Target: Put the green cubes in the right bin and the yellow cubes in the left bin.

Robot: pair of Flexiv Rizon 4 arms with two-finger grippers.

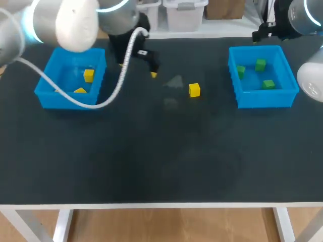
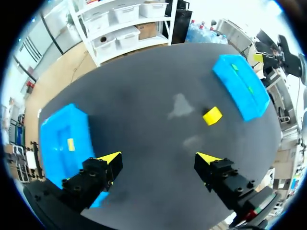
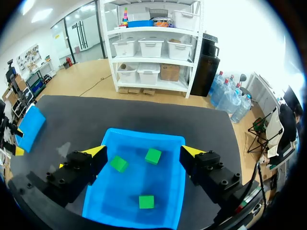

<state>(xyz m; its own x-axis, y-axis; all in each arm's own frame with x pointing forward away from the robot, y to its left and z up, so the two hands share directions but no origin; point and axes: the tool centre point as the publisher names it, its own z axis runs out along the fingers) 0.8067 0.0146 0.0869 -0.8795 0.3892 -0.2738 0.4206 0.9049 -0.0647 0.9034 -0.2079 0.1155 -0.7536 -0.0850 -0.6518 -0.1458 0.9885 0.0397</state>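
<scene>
One small yellow cube sits loose on my black tabletop, left of the blue plastic right bin holding three green cubes. Right gripper hovers spread over that bin; left gripper, spread and empty, hangs near the cube.

Here's the left arm: fat rounded joints in white and grey, with a cyan ring glowing at the seam. A white ribbed cable loops off its black wrist. The left gripper has chunky black fingers, visible bolt heads and yellow wedge tips. The right gripper is the same build, and the right arm is white and grey too.
</scene>
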